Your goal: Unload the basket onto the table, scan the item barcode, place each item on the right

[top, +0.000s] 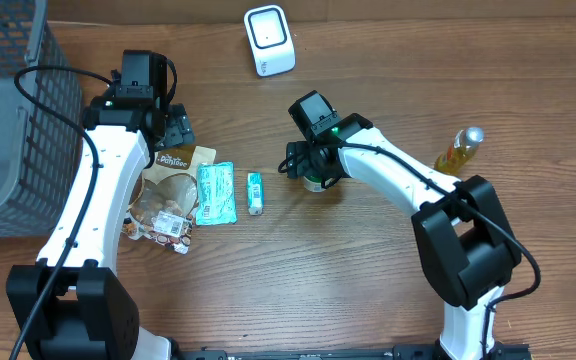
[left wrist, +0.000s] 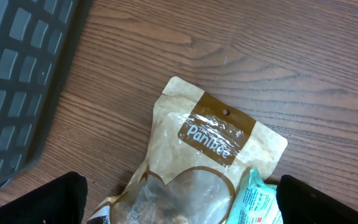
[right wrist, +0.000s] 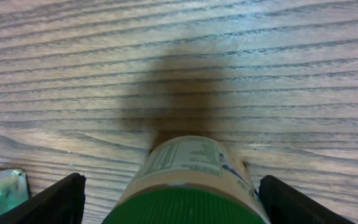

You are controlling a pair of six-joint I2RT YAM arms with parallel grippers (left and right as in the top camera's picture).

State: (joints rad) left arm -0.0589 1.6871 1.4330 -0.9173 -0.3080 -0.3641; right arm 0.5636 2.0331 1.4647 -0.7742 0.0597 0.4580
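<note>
A small jar with a green lid [right wrist: 185,168] and a printed label stands upright on the wooden table, under the right wrist [top: 316,182]. My right gripper [right wrist: 173,205] is open and straddles it, one black finger on each side, and the left finger stands clear of the jar. A white barcode scanner [top: 269,40] stands at the back of the table. My left gripper [left wrist: 182,205] hangs open over a brown Panitee snack bag [left wrist: 210,143], holding nothing. The jar's barcode is not visible.
Beside the Panitee bag [top: 173,175] lie a teal packet [top: 215,193], a small teal tube [top: 255,193] and a clear snack packet [top: 163,225]. A grey mesh basket [top: 8,110] fills the left edge. A yellow bottle [top: 460,150] stands at the right.
</note>
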